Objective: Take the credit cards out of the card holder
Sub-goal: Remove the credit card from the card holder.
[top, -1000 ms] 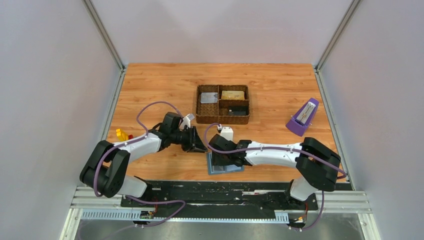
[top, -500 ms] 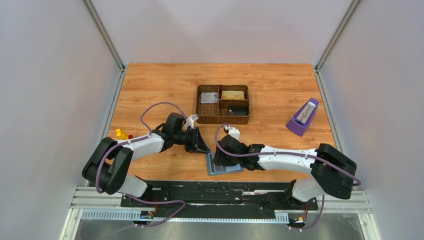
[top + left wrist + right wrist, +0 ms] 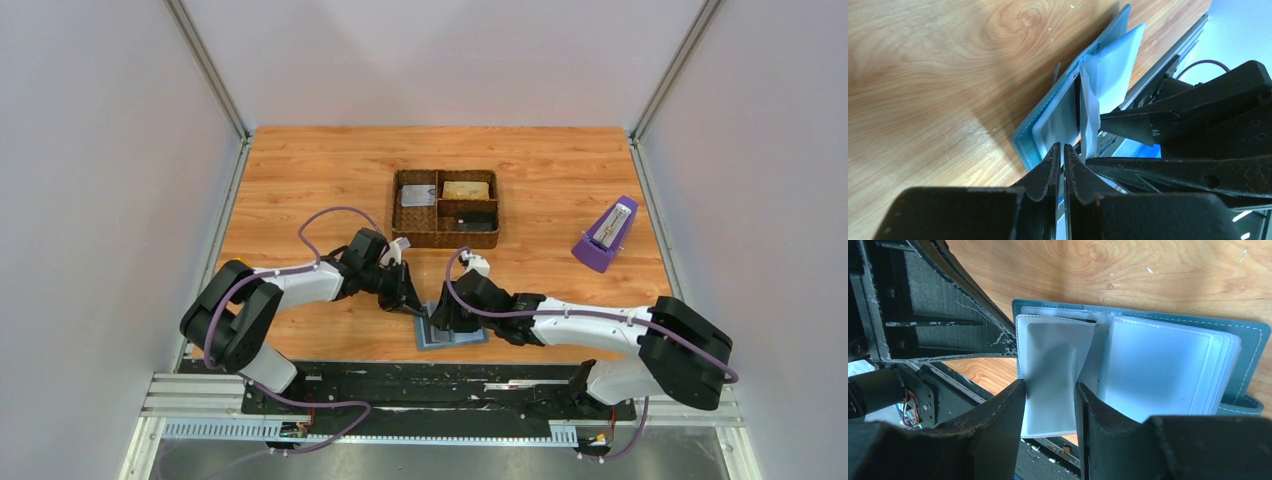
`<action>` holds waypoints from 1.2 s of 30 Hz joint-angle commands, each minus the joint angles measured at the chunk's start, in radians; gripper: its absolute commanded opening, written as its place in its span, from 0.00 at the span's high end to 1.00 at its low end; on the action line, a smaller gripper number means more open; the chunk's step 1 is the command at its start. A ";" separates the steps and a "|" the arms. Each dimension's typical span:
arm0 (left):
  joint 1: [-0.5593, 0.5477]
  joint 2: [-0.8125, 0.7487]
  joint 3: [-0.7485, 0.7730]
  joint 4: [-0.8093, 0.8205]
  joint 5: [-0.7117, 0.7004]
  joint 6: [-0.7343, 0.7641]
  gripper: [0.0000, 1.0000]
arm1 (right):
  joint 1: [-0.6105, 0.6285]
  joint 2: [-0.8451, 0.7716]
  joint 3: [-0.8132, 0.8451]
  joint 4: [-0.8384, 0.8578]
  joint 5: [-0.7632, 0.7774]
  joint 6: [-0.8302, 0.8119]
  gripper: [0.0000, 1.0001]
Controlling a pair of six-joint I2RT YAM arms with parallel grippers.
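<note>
The blue card holder (image 3: 458,338) lies open near the table's front edge, its clear plastic pages showing (image 3: 1168,365). My left gripper (image 3: 414,307) is at its left edge. In the left wrist view its jaws (image 3: 1063,147) are shut, with no credit card seen between them. My right gripper (image 3: 438,322) is on the holder, and one plastic page (image 3: 1050,360) stands bowed between its fingers (image 3: 1049,388). A gold-yellow credit card (image 3: 466,189) lies in the woven tray.
The brown woven divided tray (image 3: 445,240) stands behind the grippers, with a grey card (image 3: 418,194) and a dark one (image 3: 478,217) in other compartments. A purple metronome (image 3: 605,236) stands at the right. The black rail (image 3: 450,375) runs just past the holder's near edge.
My left gripper has moved right and down to the holder's left edge and its jaws have closed. The right arm has shifted to the right, with its gripper staying on the holder.
</note>
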 commanded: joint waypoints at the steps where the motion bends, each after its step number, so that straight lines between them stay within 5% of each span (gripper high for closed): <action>1: -0.033 0.027 0.052 0.013 -0.002 0.001 0.88 | -0.008 -0.033 -0.008 0.078 -0.019 0.013 0.59; 8: -0.060 0.073 0.057 0.091 0.029 -0.045 0.89 | -0.015 -0.055 -0.018 0.081 -0.035 0.011 0.58; 15: -0.091 0.087 0.056 0.181 0.072 -0.105 0.88 | -0.017 -0.107 0.021 -0.041 -0.004 0.011 0.42; 22: -0.135 0.128 0.073 0.232 0.070 -0.135 0.88 | -0.017 -0.216 0.035 -0.151 0.043 0.002 0.40; 36: -0.166 0.171 0.173 0.101 -0.010 -0.066 0.86 | -0.017 -0.299 0.018 -0.176 0.027 -0.017 0.75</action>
